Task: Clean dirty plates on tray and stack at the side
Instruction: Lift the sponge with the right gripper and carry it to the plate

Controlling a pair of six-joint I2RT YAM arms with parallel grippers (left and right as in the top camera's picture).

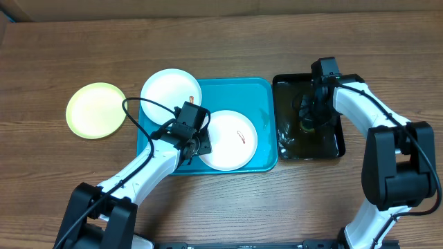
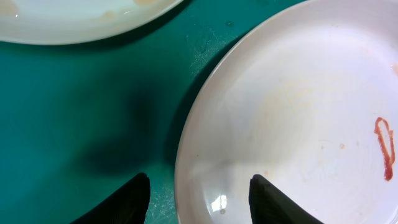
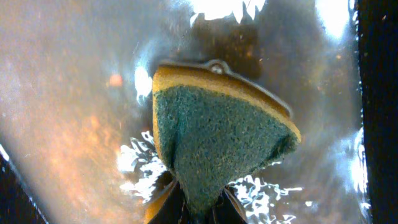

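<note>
The turquoise tray (image 1: pixel 263 90) holds two white plates. One plate (image 1: pixel 171 90) lies at its back left corner, with a small smear near its right rim. The other plate (image 1: pixel 232 140) lies at the front and bears a red smear (image 2: pixel 385 148). A lime-green-rimmed plate (image 1: pixel 96 110) rests on the table left of the tray. My left gripper (image 2: pixel 199 202) is open and straddles the front plate's (image 2: pixel 292 124) left rim, one finger over the tray (image 2: pixel 74 112) and one over the plate. My right gripper (image 3: pixel 199 208) is shut on a green-and-yellow sponge (image 3: pixel 217 137).
A glossy black tray (image 1: pixel 291 149) with water in it stands right of the turquoise tray. The right arm reaches down into it from the right. The brown wooden table (image 1: pixel 55 55) runs on to the back and left.
</note>
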